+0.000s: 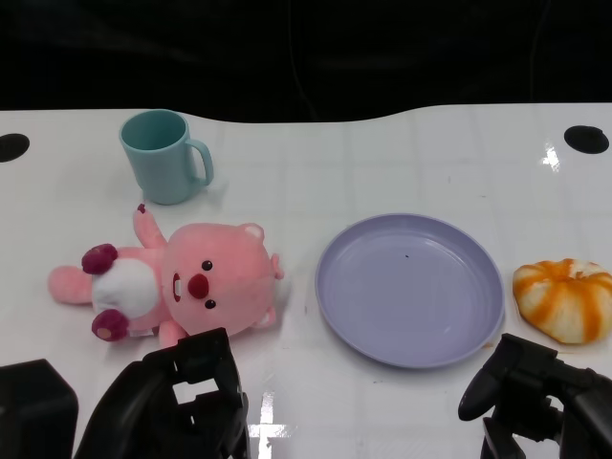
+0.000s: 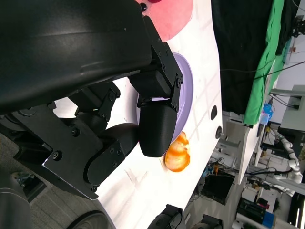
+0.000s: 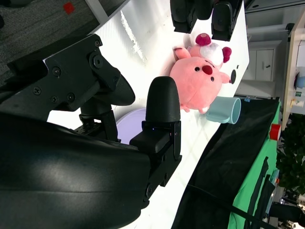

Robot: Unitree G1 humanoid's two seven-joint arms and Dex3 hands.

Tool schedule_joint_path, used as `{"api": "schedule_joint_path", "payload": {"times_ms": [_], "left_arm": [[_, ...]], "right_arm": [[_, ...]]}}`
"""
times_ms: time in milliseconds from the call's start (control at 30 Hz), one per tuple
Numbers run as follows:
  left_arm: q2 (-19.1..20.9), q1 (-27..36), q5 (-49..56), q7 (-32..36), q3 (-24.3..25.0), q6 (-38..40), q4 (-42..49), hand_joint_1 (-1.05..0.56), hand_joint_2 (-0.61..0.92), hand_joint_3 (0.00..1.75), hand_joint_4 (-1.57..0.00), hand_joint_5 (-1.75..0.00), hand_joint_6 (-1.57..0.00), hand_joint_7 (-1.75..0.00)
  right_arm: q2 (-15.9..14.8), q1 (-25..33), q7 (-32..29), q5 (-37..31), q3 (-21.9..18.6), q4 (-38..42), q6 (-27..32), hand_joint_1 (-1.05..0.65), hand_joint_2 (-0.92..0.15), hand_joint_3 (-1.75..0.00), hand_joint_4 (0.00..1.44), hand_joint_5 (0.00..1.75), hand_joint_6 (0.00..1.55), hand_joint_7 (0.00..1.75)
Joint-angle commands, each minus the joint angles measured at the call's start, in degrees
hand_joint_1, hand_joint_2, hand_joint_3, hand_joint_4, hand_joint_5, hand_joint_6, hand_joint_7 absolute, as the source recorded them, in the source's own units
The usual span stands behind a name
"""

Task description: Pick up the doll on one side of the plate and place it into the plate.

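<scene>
We can read no text, label, brand, number or sign in any view: the teal mug [image 1: 164, 155], the pink plush doll [image 1: 182, 284] and the lavender plate [image 1: 409, 288] carry no lettering.

A glossy white table [image 1: 382, 153] fills most of the head view, with light glinting off it at lower centre. Black cloth [image 1: 306, 48] spans the top edge. The wrist views show green fabric [image 2: 261, 62], grey floor [image 3: 43, 24] and cluttered equipment [image 2: 238, 191].
</scene>
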Motion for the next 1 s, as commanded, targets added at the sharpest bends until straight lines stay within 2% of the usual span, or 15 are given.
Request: {"api": "schedule_joint_path", "payload": {"times_ms": [33, 1000], "left_arm": [[0.8, -0.3, 0.1, -0.5, 0.6, -0.2, 0.2, -0.12, 0.43, 1.38, -0.91, -1.75, -0.81, -1.61], [0.5, -0.2, 1.0, 0.1, 0.9, -1.5, 0.2, -0.13, 0.45, 1.33, -0.87, -1.71, -0.78, -1.59]], "right_arm": [[-0.5, -0.1, 0.1, 0.6, -0.5, -0.4, -0.3, 0.01, -0.64, -1.18, 0.59, 1.75, 0.46, 1.62], [-0.7, -0.3, 0.2, -0.1, -0.4, 0.1, -0.8, 0.01, -0.65, -1.15, 0.59, 1.75, 0.45, 1.61]]}}
